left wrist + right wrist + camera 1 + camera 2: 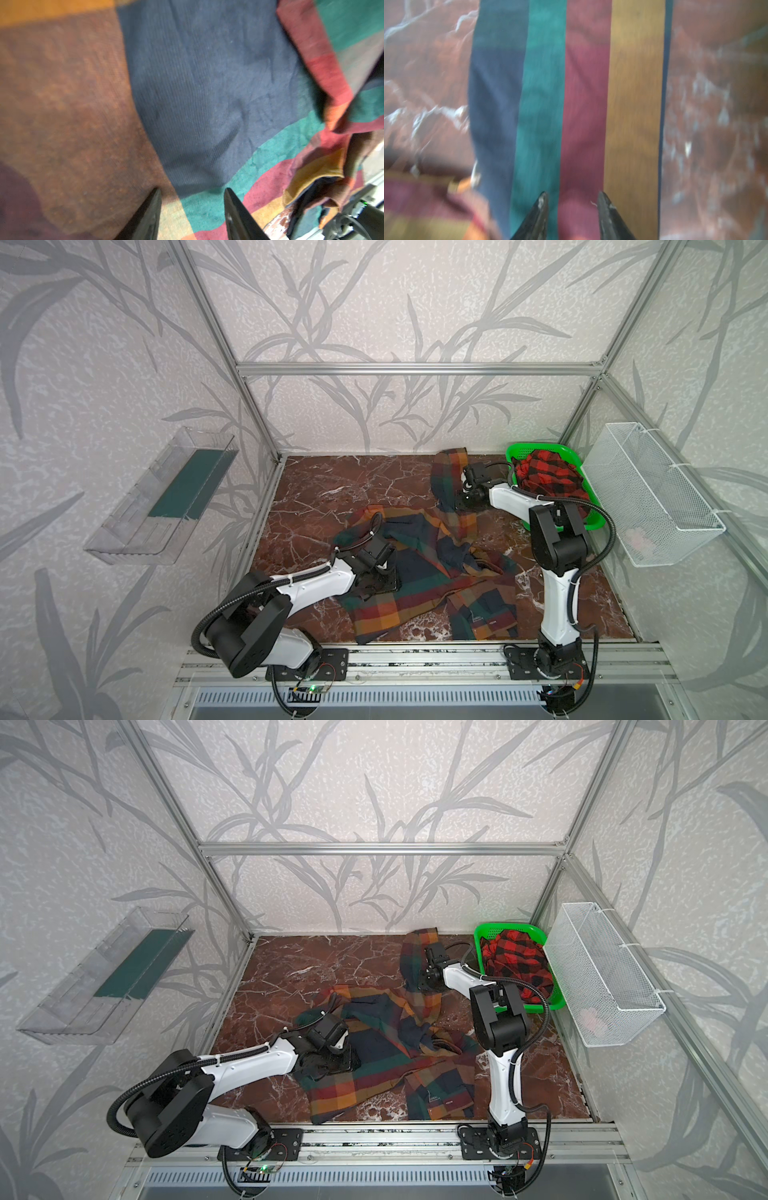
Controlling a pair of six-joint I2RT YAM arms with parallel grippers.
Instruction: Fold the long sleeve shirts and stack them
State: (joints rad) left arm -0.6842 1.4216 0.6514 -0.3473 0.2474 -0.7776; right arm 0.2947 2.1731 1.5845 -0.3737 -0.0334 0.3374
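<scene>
**Operator:** Where is your left gripper?

**Robot:** My left gripper (192,190) hangs low over the block-plaid shirt (419,572), above the left part of its spread body. In my left wrist view the two fingers (149,212) stand a middling way apart with nothing clamped between them. A navy block and a green band of the cloth show past the tips. I cannot tell whether the tips touch the fabric.

**Operator:** And the right one?

**Robot:** My right gripper (572,194) reaches toward the back of the marble table (332,489), at a sleeve (446,477) of that same shirt. The sleeve runs from the rumpled middle of the shirt toward the back wall. In my right wrist view it is a flat strip of navy, green, red and mustard-yellow stripes with bare table on both sides. My jaws are apart there, with a moderate gap, and the red stripe shows between the tips. The view is blurred, and I see no cloth pinched.

**Operator:** How do the shirts lie?

**Robot:** The block-plaid shirt is unfolded and creased across the middle of the table, and one end comes close to the front edge. In both top views the red-and-black check shirt (544,472) is bunched up in the green basket (513,450). The basket stands in the back right corner, just behind my right arm.
</scene>
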